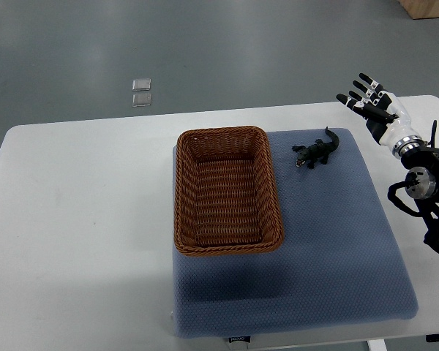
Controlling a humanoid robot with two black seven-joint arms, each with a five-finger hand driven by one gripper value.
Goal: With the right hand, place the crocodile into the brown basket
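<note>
1. A white desk (73,219) fills most of the top view, with grey floor (241,51) beyond its far edge.
2. A blue-grey mat (329,248) covers the right part of the desk and reaches to its near edge.
3. The brown basket (180,197), a rectangular woven one, stands upright with its long side running away from the robot. It sits on the left part of the mat, and its left wall lies roughly along the mat's left edge. Only the woven bottom shows inside it.
4. The crocodile (316,152), a small dark toy, lies on the mat to the right of the basket's far right corner, near it but not touching. Its head points toward the near left and its tail toward the far right.
5. The right hand (373,108) shows at the upper right, about over the desk's far right corner. Its fingers (349,100) are spread, point toward the far left and hold nothing.
6. The right hand is to the far right of the crocodile and clear of it, with bare mat between them.
7. The right arm (424,183), dark with black cables, runs from the wrist down along the picture's right edge.
8. Two small clear squares (141,93) lie one behind the other on the floor past the desk's far edge.
9. A corner of something wooden (428,7) shows at the top right of the picture.
</note>
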